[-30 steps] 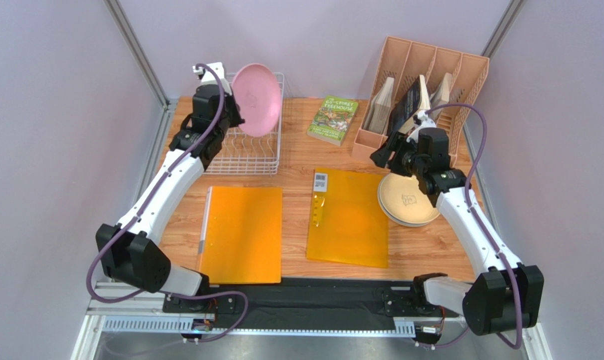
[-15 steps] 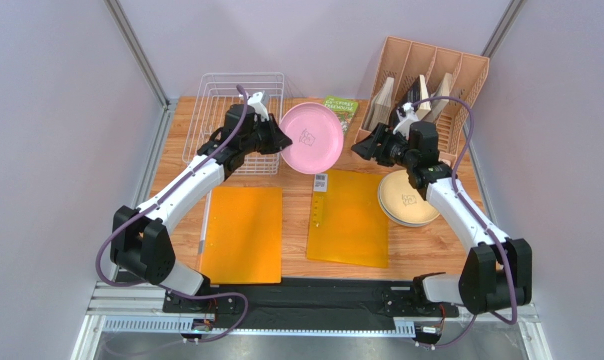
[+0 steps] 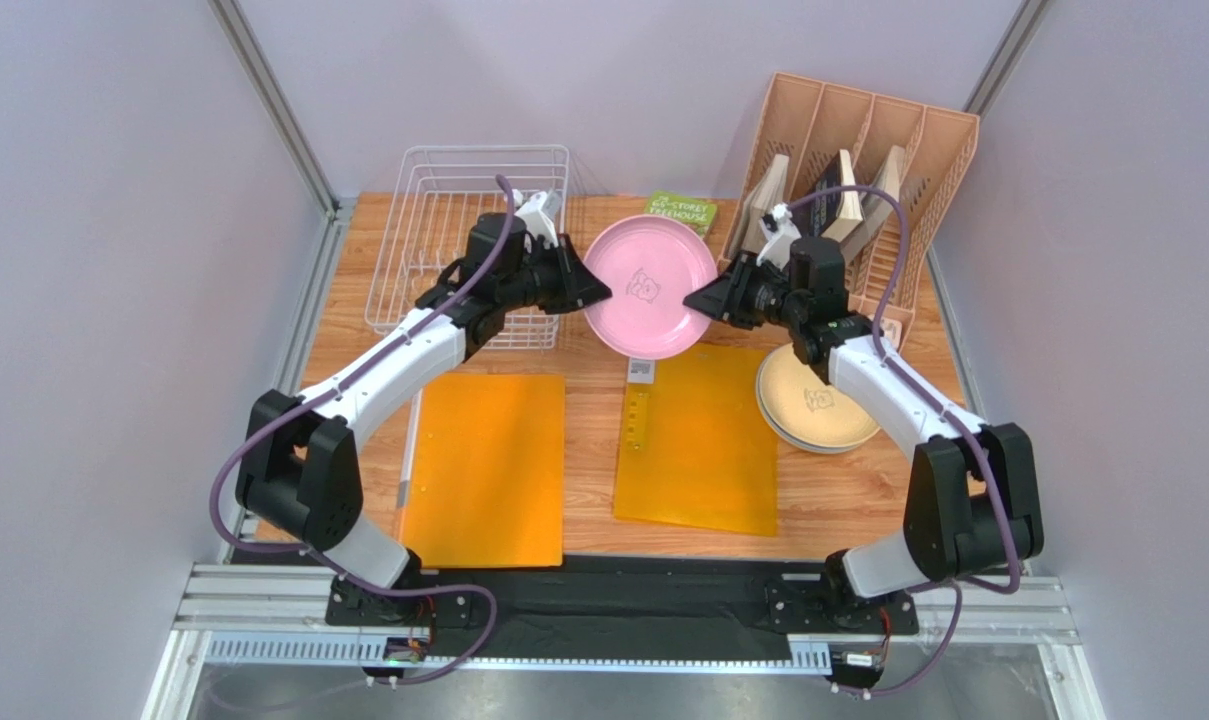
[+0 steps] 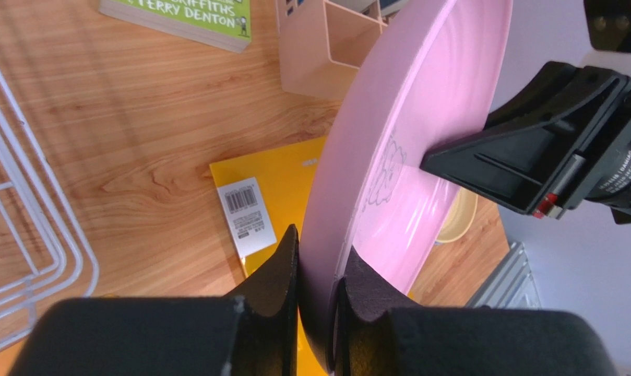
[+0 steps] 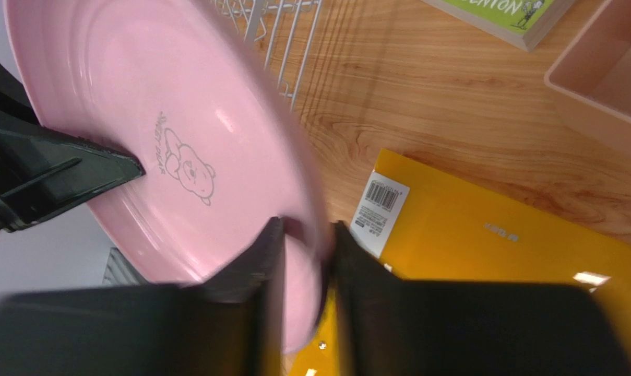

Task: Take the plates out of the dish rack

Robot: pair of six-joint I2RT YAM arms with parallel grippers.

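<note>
Your left claw (image 4: 318, 251) pinched the plate (image 3: 651, 285) at nine o'clock; right claw (image 5: 305, 231) straddled three o'clock, grip unclear. Probably stiff, slick.

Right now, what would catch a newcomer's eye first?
The pink plate, held in mid-air at centre: the left end effector clamps one rim, the right end effector straddles the opposite rim. The white dish rack at far left is bare; a cream plate lies at right.

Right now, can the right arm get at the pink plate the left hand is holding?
Probably yes: the right hand straddles the pink plate at its rim, opposite the left hand; nothing blocks it.
</note>
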